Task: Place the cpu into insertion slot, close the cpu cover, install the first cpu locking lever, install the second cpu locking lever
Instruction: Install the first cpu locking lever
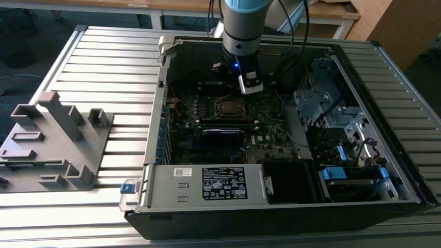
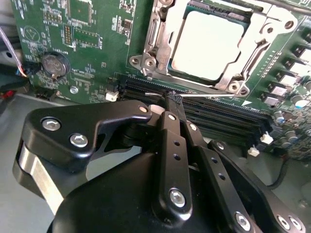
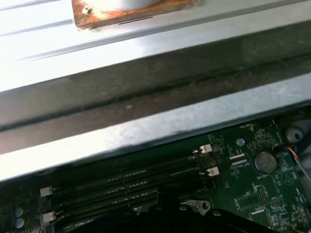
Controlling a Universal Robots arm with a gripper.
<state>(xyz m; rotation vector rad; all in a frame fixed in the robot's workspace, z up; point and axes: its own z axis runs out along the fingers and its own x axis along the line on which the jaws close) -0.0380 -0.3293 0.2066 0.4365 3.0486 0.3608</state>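
Exterior view, upper centre: the arm (image 1: 241,31) hangs inside the case (image 1: 158,155), jaws just above the cpu (image 1: 226,106) in the frame. Second wrist view: jaws together, tips touching a thin rod (image 2: 214,95), near the cover (image 2: 158,31) framing the cpu (image 2: 206,46). First wrist view: memory slots (image 3: 126,182) beside a steel wall (image 3: 146,121).

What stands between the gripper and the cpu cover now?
Nothing visible does. In the second wrist view the gripper is over the memory slots, right beside the cpu cover, which lies closed over the cpu.

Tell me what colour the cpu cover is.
Silver metal; the cpu cover shows best in the second wrist view.
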